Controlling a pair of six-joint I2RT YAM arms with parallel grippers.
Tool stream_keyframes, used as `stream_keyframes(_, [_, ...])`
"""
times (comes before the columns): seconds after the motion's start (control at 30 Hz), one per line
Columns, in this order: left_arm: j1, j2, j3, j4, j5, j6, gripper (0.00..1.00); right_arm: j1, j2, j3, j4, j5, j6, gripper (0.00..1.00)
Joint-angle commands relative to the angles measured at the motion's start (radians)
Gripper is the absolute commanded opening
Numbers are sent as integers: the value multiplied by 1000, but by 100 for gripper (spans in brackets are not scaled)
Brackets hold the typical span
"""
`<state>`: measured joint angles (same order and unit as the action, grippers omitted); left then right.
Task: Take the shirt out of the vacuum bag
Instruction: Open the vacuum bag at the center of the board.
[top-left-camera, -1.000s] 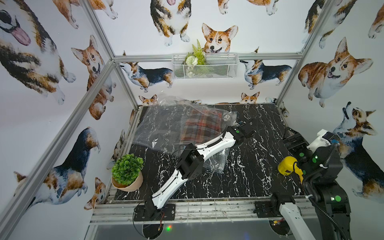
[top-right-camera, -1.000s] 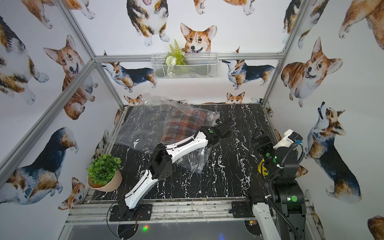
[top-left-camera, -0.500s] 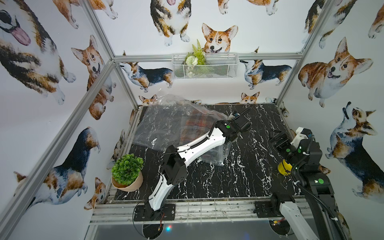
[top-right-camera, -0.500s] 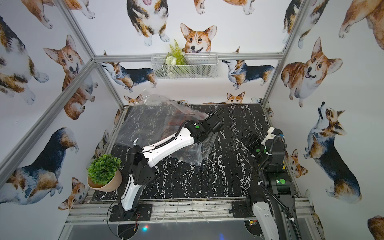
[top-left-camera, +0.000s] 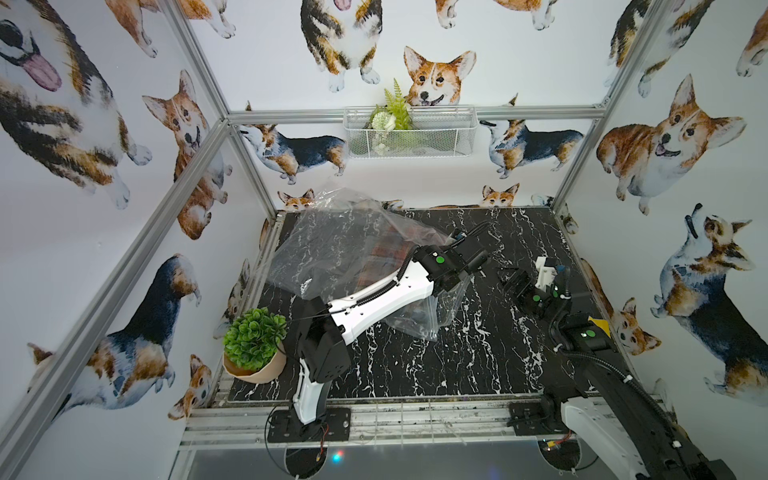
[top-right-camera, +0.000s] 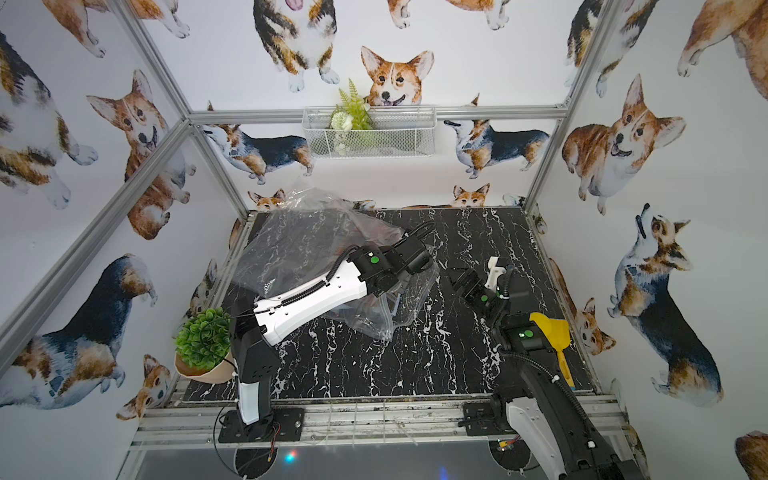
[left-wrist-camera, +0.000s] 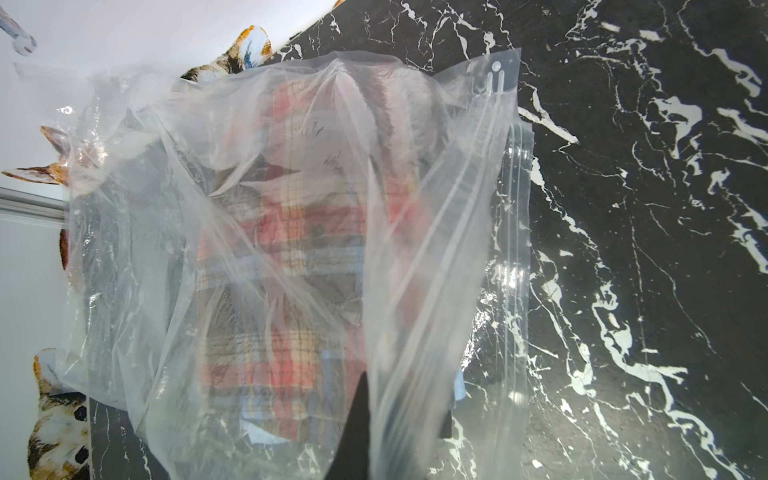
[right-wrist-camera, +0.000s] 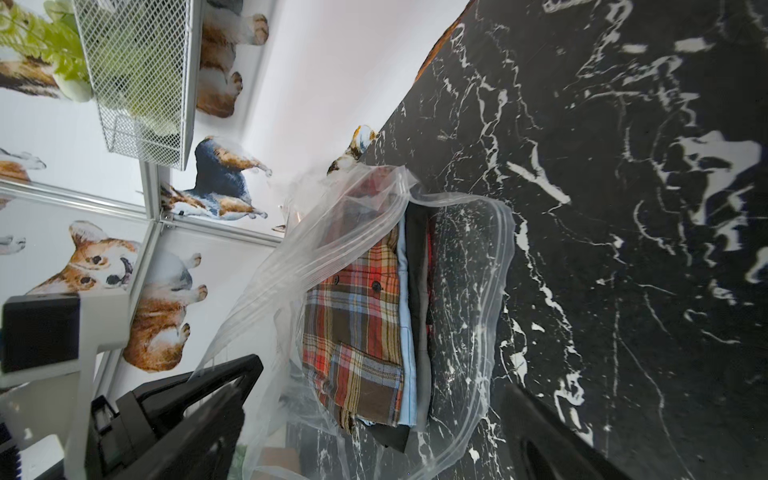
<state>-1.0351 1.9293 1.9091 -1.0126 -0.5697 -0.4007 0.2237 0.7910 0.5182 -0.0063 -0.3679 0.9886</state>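
1. The vacuum bag (top-left-camera: 332, 249) lay on the far left part of the tabletop (top-left-camera: 457, 365). Its far corner stood crumpled up against the back wall (top-left-camera: 415, 183), and its left side reached the tabletop's left edge.
2. Your left end effector (left-wrist-camera: 359, 415) was closed narrow on the bag's upper film beside the zip-seal edge (left-wrist-camera: 513, 216), holding that lip raised.
3. The mouth gaped toward your right end effector (top-left-camera: 512, 282), whose jaws stood wide and held nothing. In the top views it sat near the mouth and apart from the plastic. In the right wrist view the film ran close to one finger, and you could not tell whether they touched.
4. The shirt (right-wrist-camera: 353, 324), a folded plaid, lay inside the bag with one end just inside the mouth.
5. Bare tabletop lay open in front of the bag and across the right half. A potted plant (top-left-camera: 254, 338) stood at the near left corner and a yellow object (top-right-camera: 548, 328) near the right edge.
6. In both top views the left arm (top-left-camera: 386, 297) covered much of the shirt and its own fingertips. Film blurred the plaid in the left wrist view. The right arm (top-right-camera: 536, 374) cut off the yellow object, so you could not tell what it was.
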Motion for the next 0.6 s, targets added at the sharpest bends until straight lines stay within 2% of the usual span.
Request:
stream_keyframes(0.0, [-6,-10,-2,-20,8,-36,0,99,61,-33,190,64,8,100])
stream_keyframes(0.13, [-13,-35,-3,-17,-2,-48,0,175,192,-58,346,87,20,100])
stream_keyframes(0.27, [-17,-58,-13,-18,-5,-64,0,201,319,-42,459,80,31,97])
stream_keyframes(0.37, [-23,-63,-19,-18,-1,-73,0,219,428,-12,514,73,35,95])
stream_keyframes(0.57, [-33,-52,-25,-26,-3,-87,0,272,543,30,590,92,30,94])
